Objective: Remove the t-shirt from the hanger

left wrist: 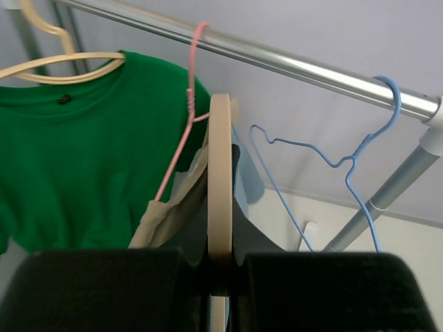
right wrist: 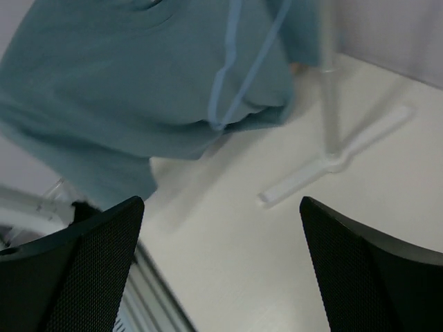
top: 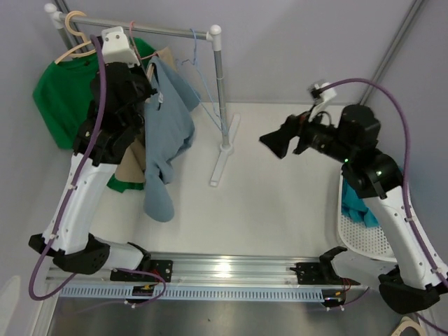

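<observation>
My left pincer (left wrist: 220, 271) clamps the tan hanger (left wrist: 220, 159) edge-on under the rail (left wrist: 297, 63); my right pincer (right wrist: 221, 207) is spread wide over open worktop (right wrist: 235, 283) right of the rail.

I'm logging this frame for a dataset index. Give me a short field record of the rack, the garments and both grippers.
left gripper: shut on the beige hanger, below the rail
blue-grey t-shirt: hanging down beside the left arm
green t-shirt: on a cream hanger, at the rail's left end
blue wire hanger: bare, hooked near the rail's right end
right gripper: open, empty, above the table, facing the rack
basket: by the right arm, teal cloth inside
</observation>
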